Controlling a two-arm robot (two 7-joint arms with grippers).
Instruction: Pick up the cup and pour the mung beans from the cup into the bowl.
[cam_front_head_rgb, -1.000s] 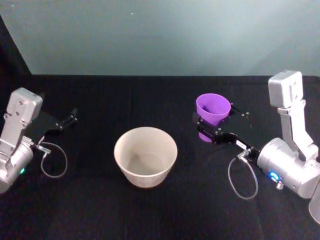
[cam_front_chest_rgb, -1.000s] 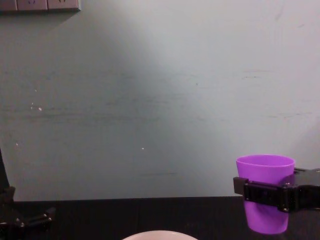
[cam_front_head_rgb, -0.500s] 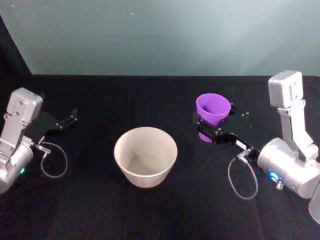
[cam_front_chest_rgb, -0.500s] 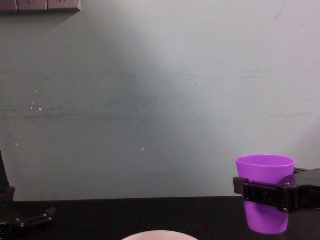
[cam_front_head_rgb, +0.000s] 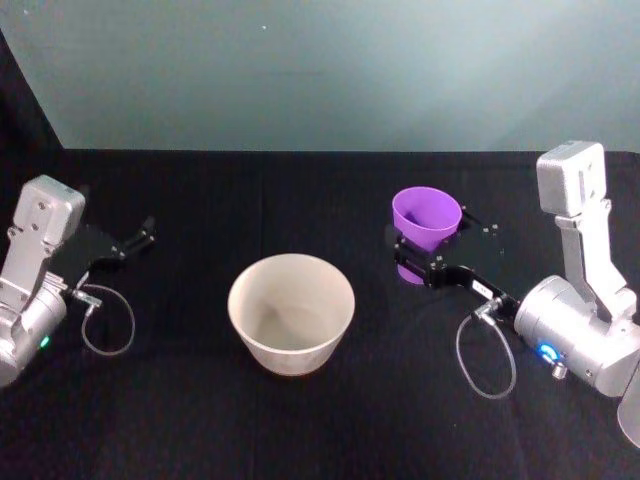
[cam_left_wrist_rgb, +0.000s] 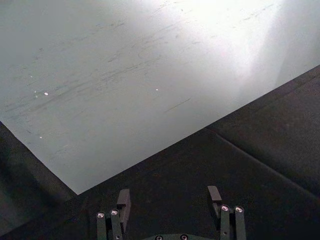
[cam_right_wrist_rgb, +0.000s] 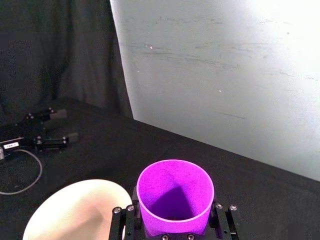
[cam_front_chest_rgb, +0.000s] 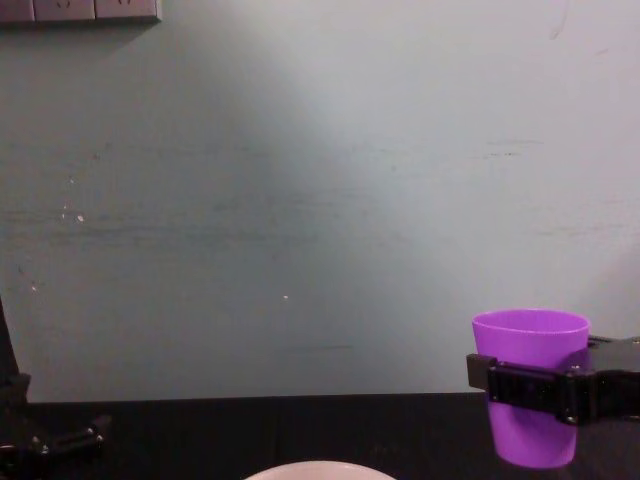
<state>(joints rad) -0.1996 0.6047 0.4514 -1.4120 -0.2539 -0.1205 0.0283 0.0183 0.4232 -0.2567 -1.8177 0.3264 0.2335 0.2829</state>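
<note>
Purple cup (cam_front_head_rgb: 427, 212) and its surroundings, read left to right. Left gripper (cam_front_head_rgb: 143, 235) is parked near the left edge of the black table (cam_front_head_rgb: 260, 190), jaws apart, holding nothing. Pale bowl (cam_front_head_rgb: 290, 350) sits upright about midway across, nearer the front edge. Right of it and farther back, the cup is upright, rim up, clamped at mid-wall between the jaws of the right gripper (cam_front_head_rgb: 430, 235), which reaches in from the right edge.
</note>
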